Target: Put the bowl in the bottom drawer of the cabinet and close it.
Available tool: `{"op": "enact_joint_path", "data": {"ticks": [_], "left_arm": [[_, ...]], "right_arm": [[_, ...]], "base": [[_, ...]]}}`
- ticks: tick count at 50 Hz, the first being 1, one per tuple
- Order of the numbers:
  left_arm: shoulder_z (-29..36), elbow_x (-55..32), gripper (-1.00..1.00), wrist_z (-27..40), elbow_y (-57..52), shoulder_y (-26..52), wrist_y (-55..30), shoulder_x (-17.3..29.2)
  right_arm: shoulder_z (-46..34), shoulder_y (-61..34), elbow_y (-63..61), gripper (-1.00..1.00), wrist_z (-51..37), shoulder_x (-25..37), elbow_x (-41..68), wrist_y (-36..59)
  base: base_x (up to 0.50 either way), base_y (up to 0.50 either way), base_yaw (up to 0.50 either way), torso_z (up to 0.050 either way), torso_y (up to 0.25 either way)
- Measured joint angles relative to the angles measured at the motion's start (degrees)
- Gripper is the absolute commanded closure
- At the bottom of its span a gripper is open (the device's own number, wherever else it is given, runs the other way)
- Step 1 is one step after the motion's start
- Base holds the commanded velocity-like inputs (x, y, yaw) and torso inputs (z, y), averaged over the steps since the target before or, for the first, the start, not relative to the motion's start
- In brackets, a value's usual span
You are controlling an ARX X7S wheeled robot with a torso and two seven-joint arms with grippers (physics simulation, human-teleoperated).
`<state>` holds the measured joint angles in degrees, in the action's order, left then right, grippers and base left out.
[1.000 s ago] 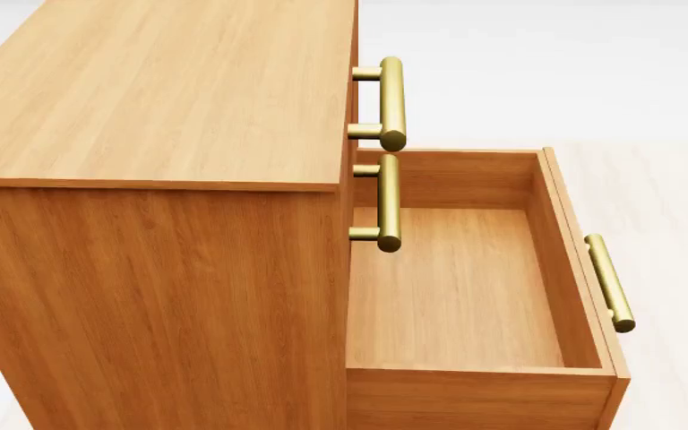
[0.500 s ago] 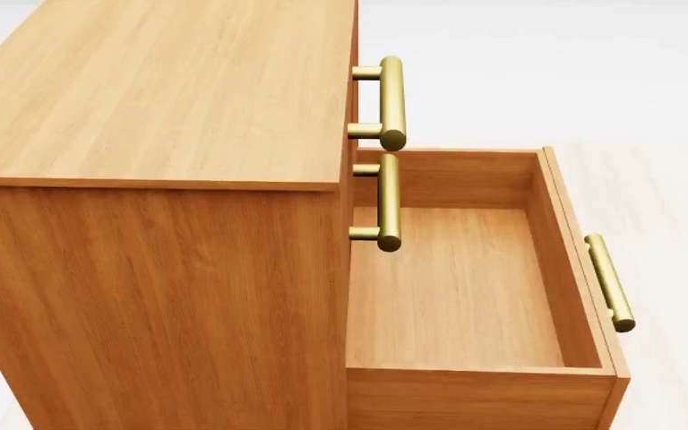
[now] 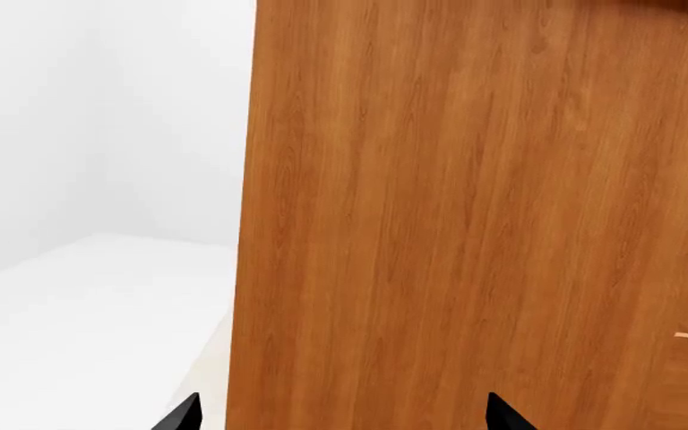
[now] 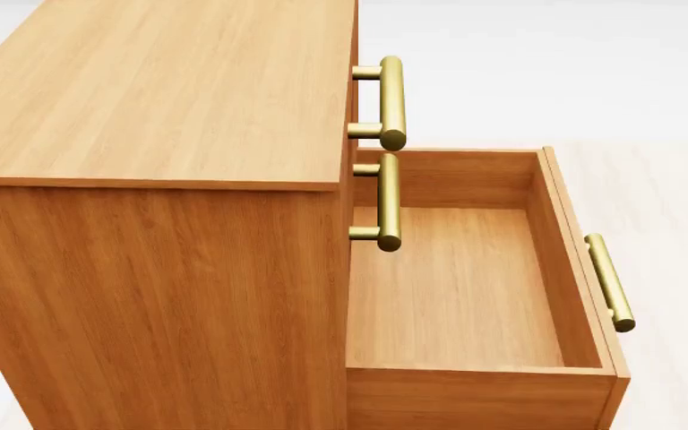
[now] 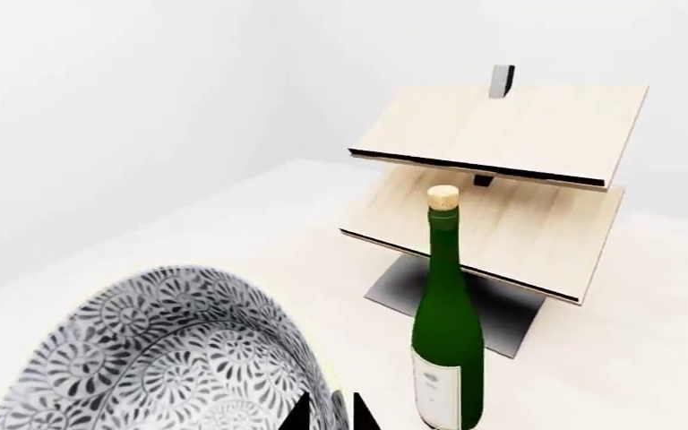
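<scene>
In the right wrist view the bowl (image 5: 171, 358) fills the near lower part of the picture, its speckled floral inside turned toward the camera. The right gripper (image 5: 330, 414) shows only as two dark tips, close together, right at the bowl's rim; they seem to pinch that rim, though little of the jaws is in frame. The bowl appears in no other view, so its place relative to the cabinet cannot be told.

The left gripper (image 3: 341, 414) shows as two dark tips well apart, so its jaws are spread with nothing between them. They face the broad side panel of the cabinet (image 3: 464, 215) from near by.

The head view matches the two earlier head pictures: cabinet, drawers and handles sit in the same places, and neither arm appears in it.

From the head view the cabinet (image 4: 153, 179) is seen from above and beside. The bottom drawer (image 4: 458, 287) is pulled far out and its wooden floor is bare. Its brass handle (image 4: 609, 282) lies along the outer front. The two upper handles (image 4: 390, 103) stand one above the other on closed drawer fronts.

Beyond the bowl, a green wine bottle (image 5: 446, 331) with a cork stands upright on a pale floor (image 5: 631, 358), just before a pale slanted wooden rack (image 5: 500, 197) on a dark base. The walls are plain white.
</scene>
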<state>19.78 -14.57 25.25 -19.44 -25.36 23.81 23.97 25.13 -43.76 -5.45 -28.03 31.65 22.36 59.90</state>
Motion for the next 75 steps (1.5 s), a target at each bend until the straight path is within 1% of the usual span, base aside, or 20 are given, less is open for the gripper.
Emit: {"op": "enact_joint_path", "data": {"ticks": [20,36,75], "left_arm": [[0.06,-0.37,-1.00,0.91,-2.31,-0.43,-1.50,0.83],[0.19,-0.46,-1.00,1.32,-2.85,-0.46,-1.92,1.15],[0.57,-1.05,-1.00,1.55,-2.24,-0.01,-1.43,1.45]], "right_arm": [[-6.74,-8.89,2.54,1.00,0.51,1.70,-0.38,1.52],[-11.57,-15.25,9.00,1.00,1.56,1.21,-1.14,0.57],[-21.46,-27.80,26.53,1.00,4.57,-5.28,-3.40,-6.25]], "base": [[0.00,0.00,0.00,0.000,0.000],[0.00,0.00,0.00,0.000,0.000],[0.00,0.00,0.00,0.000,0.001]]}}
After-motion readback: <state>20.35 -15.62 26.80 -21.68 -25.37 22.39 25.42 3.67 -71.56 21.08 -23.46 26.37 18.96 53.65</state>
